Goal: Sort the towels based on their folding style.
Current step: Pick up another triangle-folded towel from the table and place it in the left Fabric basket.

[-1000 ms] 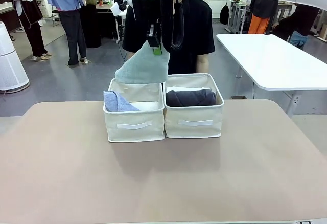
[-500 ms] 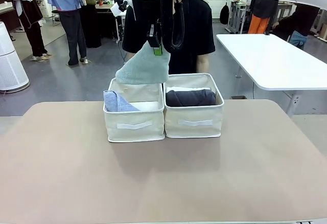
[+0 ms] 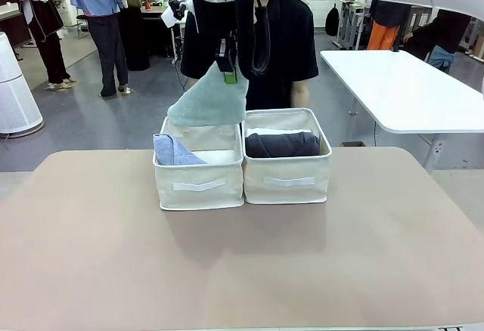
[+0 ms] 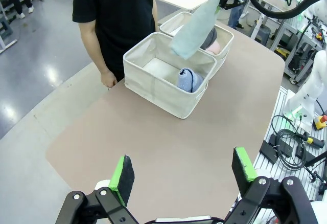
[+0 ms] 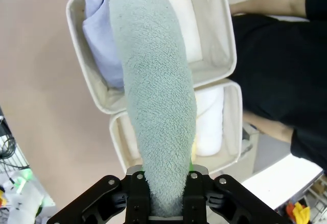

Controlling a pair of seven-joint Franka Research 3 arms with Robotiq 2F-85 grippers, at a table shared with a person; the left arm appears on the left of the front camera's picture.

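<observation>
the beige table [image 3: 227, 270] lies bare at its near side. in the left wrist view the left gripper [image 4: 183, 173] hangs high above the table with its green-padded fingers [image 4: 122, 175] spread wide and nothing between them. past the table's middle two cream fabric bins stand side by side, touching. the left bin [image 3: 200, 184] holds the lavender-blue cone-folded towel [image 3: 174, 151], lying against its left wall. the right bin [image 3: 287, 178] holds the dark grey rolled towel [image 3: 281, 144] at the front, the white rolled towel [image 3: 272, 131] just behind it, and the pink towel [image 4: 213, 47], seen from the left wrist. above the left bin, close to the wall the bins share, the right gripper [image 3: 227, 65] points down with its fingers pinched tight on the narrow tip of the pale grey-green cone-folded towel [image 3: 210, 98]. the towel hangs with its wide end down and swung to the left, over the bin's back half and apart from the rim. a person in a black shirt [image 3: 291, 36] stands just behind the bins.
</observation>
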